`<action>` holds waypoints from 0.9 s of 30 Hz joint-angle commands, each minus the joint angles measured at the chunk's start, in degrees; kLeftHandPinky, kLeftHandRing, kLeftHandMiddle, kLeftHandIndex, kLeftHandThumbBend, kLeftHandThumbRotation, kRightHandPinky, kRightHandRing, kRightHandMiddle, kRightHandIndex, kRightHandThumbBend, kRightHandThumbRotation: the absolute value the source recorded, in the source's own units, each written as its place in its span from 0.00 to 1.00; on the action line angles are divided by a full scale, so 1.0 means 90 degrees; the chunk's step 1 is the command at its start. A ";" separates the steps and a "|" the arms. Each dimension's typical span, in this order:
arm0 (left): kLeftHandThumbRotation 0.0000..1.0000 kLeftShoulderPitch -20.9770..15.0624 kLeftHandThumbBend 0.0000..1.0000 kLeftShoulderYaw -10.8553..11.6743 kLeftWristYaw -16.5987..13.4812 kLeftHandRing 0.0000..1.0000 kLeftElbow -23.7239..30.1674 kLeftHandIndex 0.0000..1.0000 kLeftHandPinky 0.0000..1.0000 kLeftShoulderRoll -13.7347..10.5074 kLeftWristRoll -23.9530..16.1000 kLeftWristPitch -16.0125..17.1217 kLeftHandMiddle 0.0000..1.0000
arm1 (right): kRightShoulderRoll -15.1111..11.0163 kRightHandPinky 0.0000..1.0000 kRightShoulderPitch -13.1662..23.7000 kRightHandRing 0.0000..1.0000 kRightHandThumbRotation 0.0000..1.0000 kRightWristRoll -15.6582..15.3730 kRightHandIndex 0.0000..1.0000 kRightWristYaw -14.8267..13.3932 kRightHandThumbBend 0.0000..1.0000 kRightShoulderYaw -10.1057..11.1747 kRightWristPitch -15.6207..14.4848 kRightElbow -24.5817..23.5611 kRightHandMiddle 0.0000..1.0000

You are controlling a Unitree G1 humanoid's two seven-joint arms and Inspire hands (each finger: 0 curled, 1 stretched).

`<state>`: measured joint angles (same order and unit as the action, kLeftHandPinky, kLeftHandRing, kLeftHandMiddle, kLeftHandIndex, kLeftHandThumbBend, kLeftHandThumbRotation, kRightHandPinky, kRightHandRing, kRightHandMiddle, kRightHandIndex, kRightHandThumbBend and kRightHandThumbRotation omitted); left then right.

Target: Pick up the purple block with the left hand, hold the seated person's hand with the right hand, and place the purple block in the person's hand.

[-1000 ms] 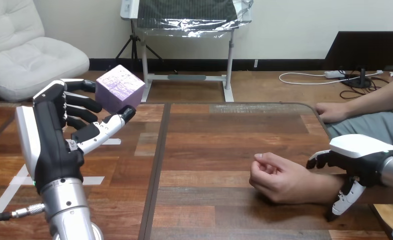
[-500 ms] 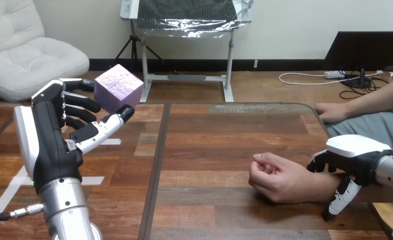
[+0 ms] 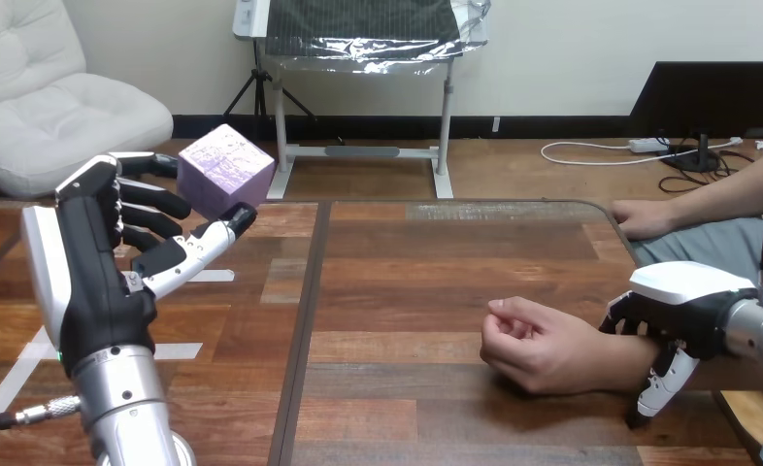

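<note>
The left hand (image 3: pixel 96 262) pinches the purple block (image 3: pixel 225 170) between fingers and thumb, aloft and well left of the person's hand (image 3: pixel 533 345), whose wrist (image 3: pixel 628 354) the right hand (image 3: pixel 683 296) clasps with curled fingers. The block looks rigid, light and smooth-faced, and is probably best gripped on opposite flat faces.

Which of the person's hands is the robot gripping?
The nearer, curled hand: the right hand wraps its wrist. The other hand rests at the far edge.
</note>
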<state>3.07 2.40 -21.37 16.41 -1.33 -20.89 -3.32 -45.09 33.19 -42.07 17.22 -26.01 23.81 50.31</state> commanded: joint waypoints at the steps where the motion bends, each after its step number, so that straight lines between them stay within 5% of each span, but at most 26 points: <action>1: 0.00 -0.0278 0.63 -0.0006 0.0032 0.32 0.0371 0.41 0.23 -0.0006 -0.0058 0.0176 0.37 | 0.0371 0.38 -0.0516 0.53 0.23 -0.0138 0.68 0.0204 1.00 -0.0374 -0.0135 0.0507 0.62; 16: 0.00 -0.0310 0.62 0.0029 0.0053 0.32 0.0348 0.41 0.23 -0.0022 -0.0079 0.0221 0.37 | 0.0501 0.20 -0.0546 0.30 0.18 -0.0192 0.53 0.0036 0.99 -0.0544 -0.0132 0.0605 0.40; 27: 0.00 -0.0339 0.62 0.0067 0.0067 0.32 0.0312 0.41 0.23 -0.0015 -0.0030 0.0222 0.37 | 0.0561 0.17 -0.0503 0.26 0.14 -0.0078 0.48 0.0090 0.96 -0.0490 -0.0163 0.0676 0.36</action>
<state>3.07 2.95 -20.82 16.53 -1.30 -20.85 -3.22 -44.02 34.42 -41.91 16.09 -27.19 23.64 51.64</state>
